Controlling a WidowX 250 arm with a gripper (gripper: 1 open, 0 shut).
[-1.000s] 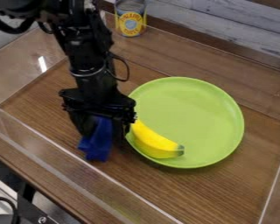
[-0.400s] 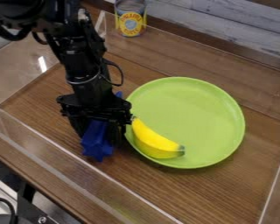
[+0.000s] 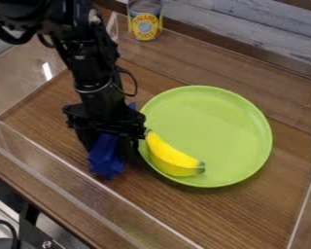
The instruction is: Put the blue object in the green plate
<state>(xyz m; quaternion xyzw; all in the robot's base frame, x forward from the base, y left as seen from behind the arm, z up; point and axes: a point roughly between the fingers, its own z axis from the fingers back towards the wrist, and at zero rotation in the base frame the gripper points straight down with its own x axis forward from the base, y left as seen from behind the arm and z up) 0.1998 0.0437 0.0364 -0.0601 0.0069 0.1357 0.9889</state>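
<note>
The blue object [image 3: 108, 160] is a dark-blue block on the wooden table just left of the green plate [image 3: 229, 122]. It pokes out below my gripper [image 3: 106, 144], which comes straight down on it with a black finger pressed against each side, shut on it. The block's upper part is hidden by the gripper body. It still rests on the table, close to the plate's left rim but outside it. A yellow banana [image 3: 171, 156] lies in the plate's front left part.
A yellow can [image 3: 145, 25] stands at the back beside a white-grey board wall. Clear plastic walls [image 3: 42, 185] fence the table's left and front sides. The black arm [image 3: 86, 58] rises from the gripper toward the upper left.
The jaws look about the same around the blue block. The gripper has shifted slightly left and lower. Banana and plate have stayed in place; the block has turned and shifted a little.
</note>
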